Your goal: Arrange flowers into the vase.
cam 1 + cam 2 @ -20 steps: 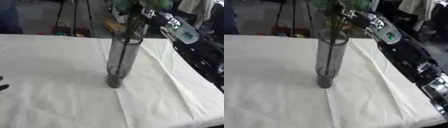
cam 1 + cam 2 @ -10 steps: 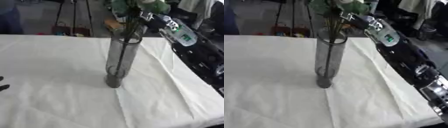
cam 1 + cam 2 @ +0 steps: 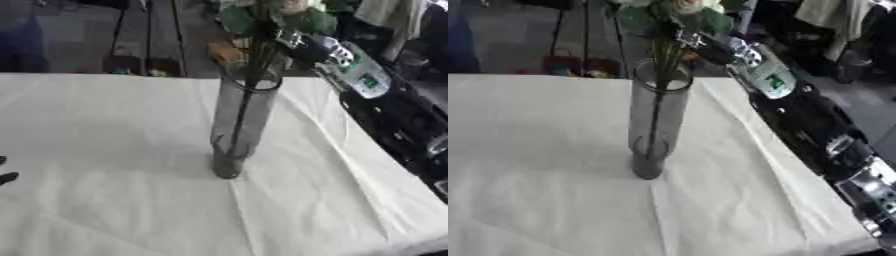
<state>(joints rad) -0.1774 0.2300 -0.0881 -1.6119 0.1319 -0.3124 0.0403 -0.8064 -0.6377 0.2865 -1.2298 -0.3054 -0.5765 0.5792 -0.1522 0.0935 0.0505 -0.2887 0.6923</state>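
A tall grey glass vase (image 3: 240,120) stands upright on the white tablecloth, near the middle. Dark flower stems (image 3: 656,110) run down inside it to the bottom. Green leaves (image 3: 308,21) and a pale bloom (image 3: 688,6) sit just above the rim. My right hand (image 3: 292,40) is beside the stems right over the vase mouth, fingers curled on them. Its black forearm (image 3: 360,76), with a white and green label, comes in from the right. My left hand (image 3: 5,170) shows only as dark fingertips at the left edge, spread and holding nothing.
The white cloth (image 3: 105,150) covers the table, with creases running toward the near edge. My right arm (image 3: 824,140) lies along the table's right side. Beyond the far edge are dark stands and clutter on the floor (image 3: 131,55).
My right hand has stayed about where it was with the flowers. The bloom and leaves still sit close above the vase rim. The vase and left hand have stayed put.
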